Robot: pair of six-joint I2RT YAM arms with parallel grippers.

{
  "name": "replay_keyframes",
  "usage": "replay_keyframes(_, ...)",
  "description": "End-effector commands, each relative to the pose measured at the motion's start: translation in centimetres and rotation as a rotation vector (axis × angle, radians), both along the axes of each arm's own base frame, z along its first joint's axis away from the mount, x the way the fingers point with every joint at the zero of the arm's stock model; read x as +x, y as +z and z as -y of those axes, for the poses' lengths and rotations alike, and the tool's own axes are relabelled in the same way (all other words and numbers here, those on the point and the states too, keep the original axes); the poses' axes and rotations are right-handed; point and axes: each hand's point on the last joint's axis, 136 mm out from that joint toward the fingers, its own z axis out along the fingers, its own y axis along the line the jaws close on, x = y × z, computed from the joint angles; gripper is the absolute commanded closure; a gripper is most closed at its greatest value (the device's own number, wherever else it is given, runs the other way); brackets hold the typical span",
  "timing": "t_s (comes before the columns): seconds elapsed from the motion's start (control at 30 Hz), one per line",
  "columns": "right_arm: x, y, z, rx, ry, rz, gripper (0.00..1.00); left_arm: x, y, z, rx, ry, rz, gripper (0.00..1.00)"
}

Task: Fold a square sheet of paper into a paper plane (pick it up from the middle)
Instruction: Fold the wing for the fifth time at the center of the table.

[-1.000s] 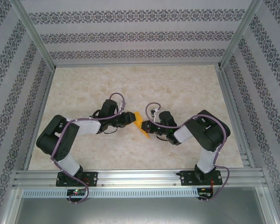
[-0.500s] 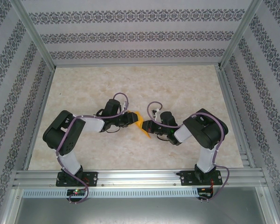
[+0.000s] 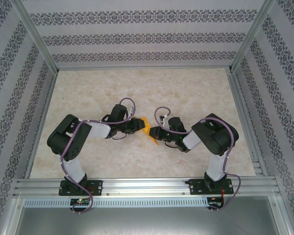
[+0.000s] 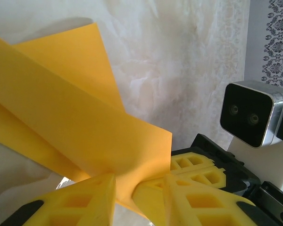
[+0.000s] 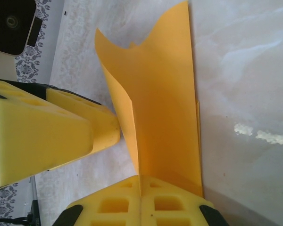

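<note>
Since a second ago the left arm has drawn its elbow inward, and the left gripper (image 3: 136,125) has crept up to the orange sheet of paper (image 3: 146,123), its fingers narrowing as it comes. The sheet, already partly folded, stands up between the two grippers near the middle of the table (image 3: 186,88).

The right gripper (image 3: 154,132) has its fingers pressed tight together on the sheet's lower edge, and the paper rises straight out of the seam between them. In the left wrist view, the left fingers sit on either side of a flap with a clear gap between them. They are not gripping it yet.

To my eye, the step is taking a second hold so that a fold can be creased. The left should close squarely on the flap, close to the fold line. It should not pull against the right's hold, because paper this thin would buckle or tear.
</note>
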Motion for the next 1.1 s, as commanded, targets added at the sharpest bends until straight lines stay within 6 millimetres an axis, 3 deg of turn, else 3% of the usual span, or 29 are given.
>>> replay_keyframes(0.0, -0.2, -1.4, 0.4, -0.027, -0.001, -0.047, 1.00, 0.4, 0.9, 1.2, -0.026, -0.033, 0.045, 0.68)
replay_keyframes(0.37, -0.2, -1.4, 0.2, -0.038, 0.015, -0.058, 1.00, 0.2, -0.3, 0.7, 0.016, -0.016, -0.005, 0.69)
replay_keyframes(1.07, -0.4, 0.9, 0.2, -0.085, 0.065, -0.005, 0.82, 0.2, -2.0, 0.2, 0.078, 0.005, -0.065, 0.71)
